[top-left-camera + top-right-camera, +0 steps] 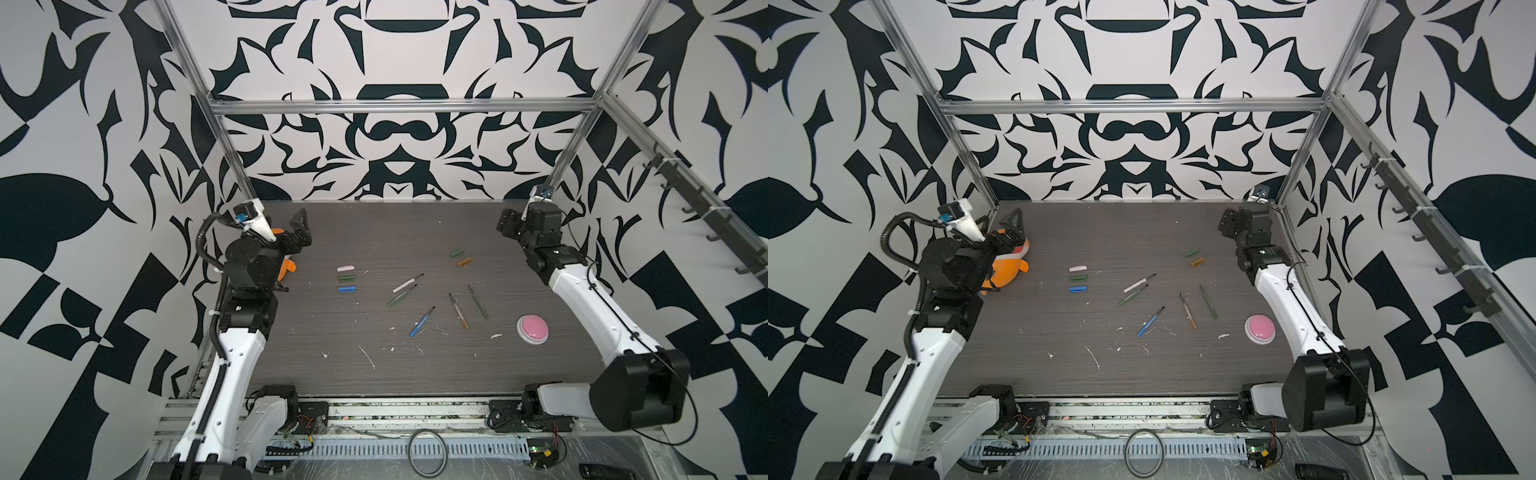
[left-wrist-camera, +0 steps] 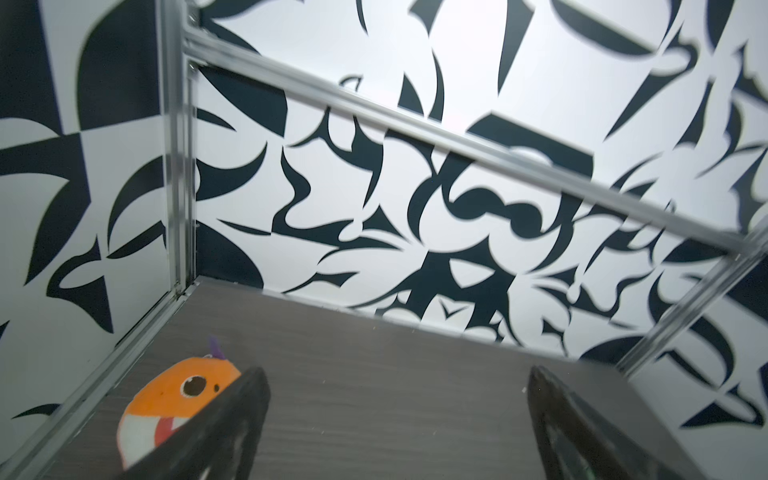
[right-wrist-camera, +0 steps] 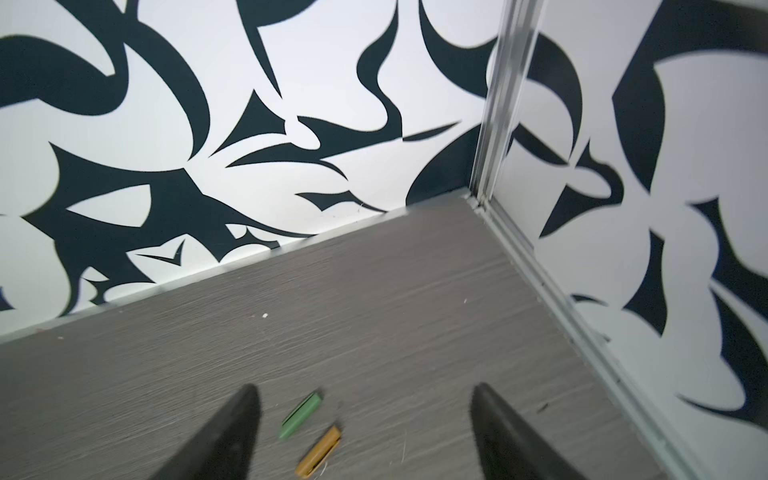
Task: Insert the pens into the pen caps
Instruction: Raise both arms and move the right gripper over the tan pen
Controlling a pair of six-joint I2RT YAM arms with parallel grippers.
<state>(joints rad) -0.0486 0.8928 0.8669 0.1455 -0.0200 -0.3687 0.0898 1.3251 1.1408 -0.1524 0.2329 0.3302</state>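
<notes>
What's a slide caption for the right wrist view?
Right gripper, jaws apart, facing a green pen cap and an orange-yellow pen cap on the table.

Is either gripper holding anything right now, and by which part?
Nothing held: left gripper open over the orange plush toy; right gripper open, the green cap and orange cap lying untouched on the table.

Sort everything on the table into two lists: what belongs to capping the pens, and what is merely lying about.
Belongs: pink pen, blue pen, brown pen, green pen by pink, green pen by brown; pink cap, blue cap, orange cap, green cap by pink, green cap by orange.
Lying about: pink button, orange plush toy, white scuffs.
</notes>
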